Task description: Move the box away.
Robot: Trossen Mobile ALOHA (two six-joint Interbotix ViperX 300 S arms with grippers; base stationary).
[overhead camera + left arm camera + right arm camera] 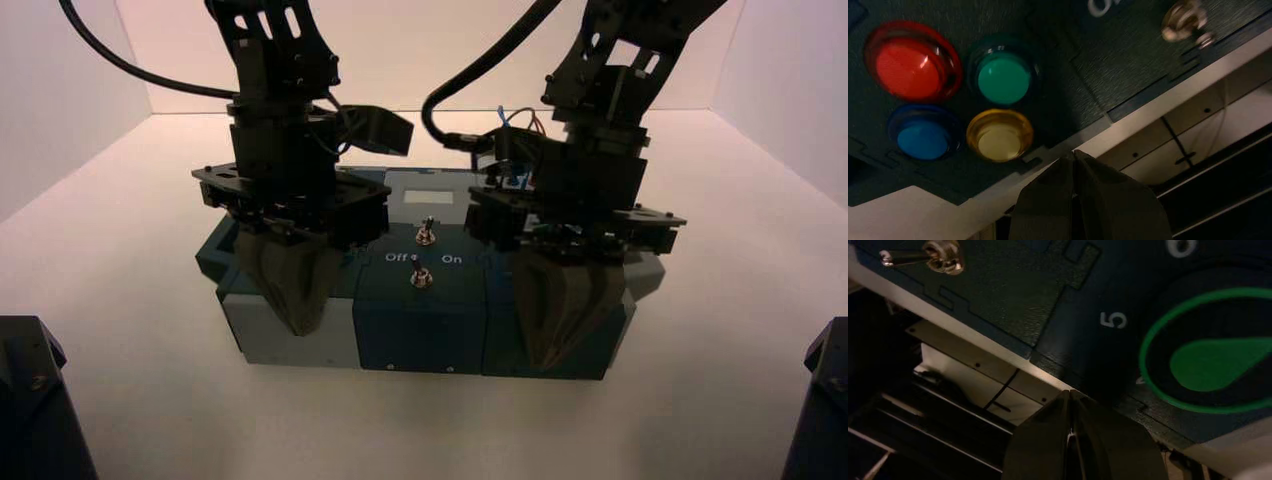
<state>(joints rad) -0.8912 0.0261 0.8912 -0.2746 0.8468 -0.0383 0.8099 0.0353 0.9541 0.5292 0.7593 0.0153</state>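
The box (pixel 420 325) is a wide, low dark-teal and grey panel box in the middle of the white floor. Two toggle switches (pixel 424 234) stand on its top. My left gripper (pixel 302 326) is shut and empty, its tips at the near face of the box's left part, just in front of the four coloured buttons (pixel 1000 135). My right gripper (pixel 558 366) is shut and empty, its tips at the near edge of the box's right part, by the green dial (pixel 1215 362). The tips show in the left wrist view (pixel 1074 153) and the right wrist view (pixel 1070 392).
White walls close the space at the back and both sides. Coloured wires (pixel 520 125) rise from my right arm's wrist. Dark arm bases stand at the near left (pixel 35 400) and near right (pixel 820 400) corners. Open floor lies behind the box.
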